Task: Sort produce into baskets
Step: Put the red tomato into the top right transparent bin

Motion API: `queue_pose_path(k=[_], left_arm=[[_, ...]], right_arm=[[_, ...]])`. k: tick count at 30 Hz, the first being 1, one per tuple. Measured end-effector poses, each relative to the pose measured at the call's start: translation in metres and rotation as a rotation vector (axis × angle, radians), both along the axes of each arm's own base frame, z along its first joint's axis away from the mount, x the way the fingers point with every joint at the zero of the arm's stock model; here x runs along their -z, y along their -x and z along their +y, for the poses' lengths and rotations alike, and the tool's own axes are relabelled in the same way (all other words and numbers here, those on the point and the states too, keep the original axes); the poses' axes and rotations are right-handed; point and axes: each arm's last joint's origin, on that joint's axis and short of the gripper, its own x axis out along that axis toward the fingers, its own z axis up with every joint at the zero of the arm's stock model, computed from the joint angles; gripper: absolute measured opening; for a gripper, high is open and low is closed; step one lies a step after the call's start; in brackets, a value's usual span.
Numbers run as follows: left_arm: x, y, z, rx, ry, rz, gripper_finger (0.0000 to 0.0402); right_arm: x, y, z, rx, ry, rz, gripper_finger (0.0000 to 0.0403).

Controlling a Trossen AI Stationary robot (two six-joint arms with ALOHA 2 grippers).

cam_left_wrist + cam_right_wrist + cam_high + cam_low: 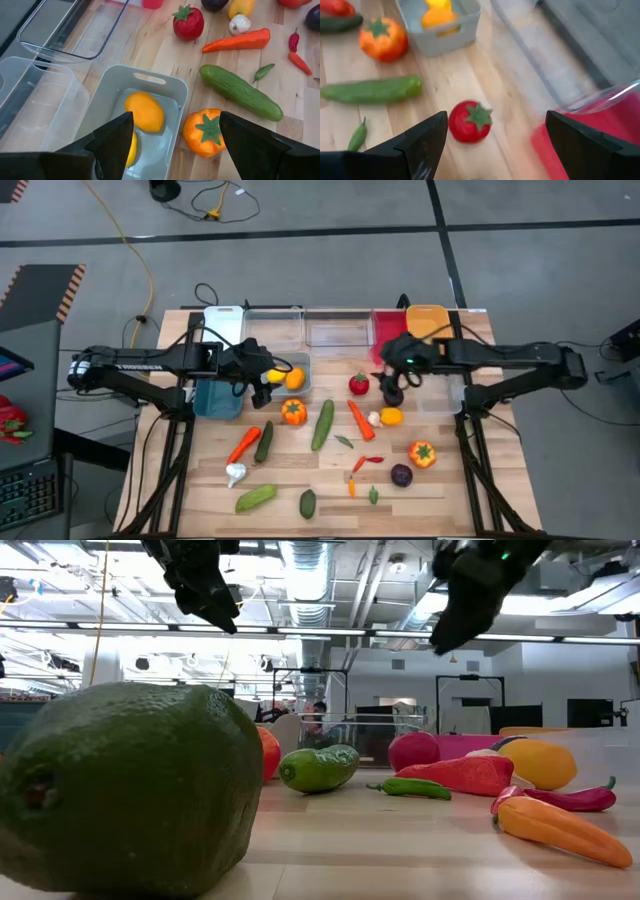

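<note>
Two dark arms of tube links and blocky joints, black cables looped beside them. The left arm [150, 365] bears pale lettering; a green light glows near the right gripper [392, 385]. Fingers [115, 140] are matte black wedges

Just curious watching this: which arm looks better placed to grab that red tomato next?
The right. Its gripper hangs open close beside the tomato, which shows right ahead of its jaws. The left gripper, also open, hangs over the grey-blue tub holding yellow and orange fruit, farther away.
</note>
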Motion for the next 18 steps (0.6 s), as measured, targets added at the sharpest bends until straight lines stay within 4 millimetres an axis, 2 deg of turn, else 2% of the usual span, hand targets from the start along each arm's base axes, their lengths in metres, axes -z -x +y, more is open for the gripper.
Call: queue_pose_path(k=[10,18], left_arm=[[0.000,0.000,0.000,0.002,-0.002,0.001,0.0283],[0.000,0.000,0.000,0.003,-0.002,0.002,0.0283]], right_arm=[[0.052,-0.035,-0.015,-0.033,-0.074,0.233,0.0341],[0.080,-0.050,-0.020,-0.056,-0.110,0.309,0.0337]])
